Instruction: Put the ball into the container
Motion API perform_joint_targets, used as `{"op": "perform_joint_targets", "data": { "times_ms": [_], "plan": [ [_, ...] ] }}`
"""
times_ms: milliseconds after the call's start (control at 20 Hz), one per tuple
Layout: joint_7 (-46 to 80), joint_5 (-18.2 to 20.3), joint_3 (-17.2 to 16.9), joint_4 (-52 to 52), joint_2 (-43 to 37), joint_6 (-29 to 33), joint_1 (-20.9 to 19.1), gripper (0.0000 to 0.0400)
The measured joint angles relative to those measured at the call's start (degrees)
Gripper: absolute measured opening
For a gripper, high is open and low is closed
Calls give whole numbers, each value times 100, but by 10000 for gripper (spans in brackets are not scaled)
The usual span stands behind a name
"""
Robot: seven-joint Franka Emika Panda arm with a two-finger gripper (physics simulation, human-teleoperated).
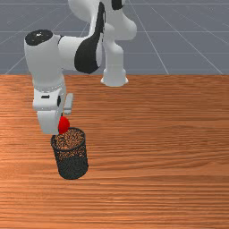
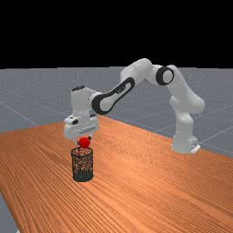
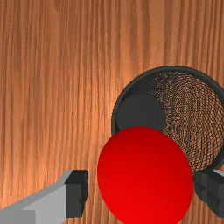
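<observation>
Ball (image 3: pixel 144 175) between the pincer's (image 2: pixel 84 140) parted fingers (image 3: pixel 77 192)

The table (image 1: pixel 179 179) is orange-brown wood, its grain running between nine and three o'clock in the front view. Beyond it, from ten to two o'clock, spreads grey floor (image 1: pixel 179 40) crossed by pale lines. In the far view, flat black (image 2: pixel 113 32) sits at twelve o'clock above the level horizon.

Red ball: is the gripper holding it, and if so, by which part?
Nothing is held: the gripper is open, and in the wrist view a gap shows between the red ball and one finger.
</observation>
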Motion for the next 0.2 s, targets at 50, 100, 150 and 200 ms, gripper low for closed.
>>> {"op": "perform_joint_targets", "data": {
  "times_ms": [50,100,150,200],
  "plan": [
    [1,-1,4,10,10,0,10,375],
    [6,1,7,-20,0,27,15,385],
    [17,-13,-1,-139,-57,162,29,391],
    [-39,7,20,-126,-57,136,11,394]
  ]
}}
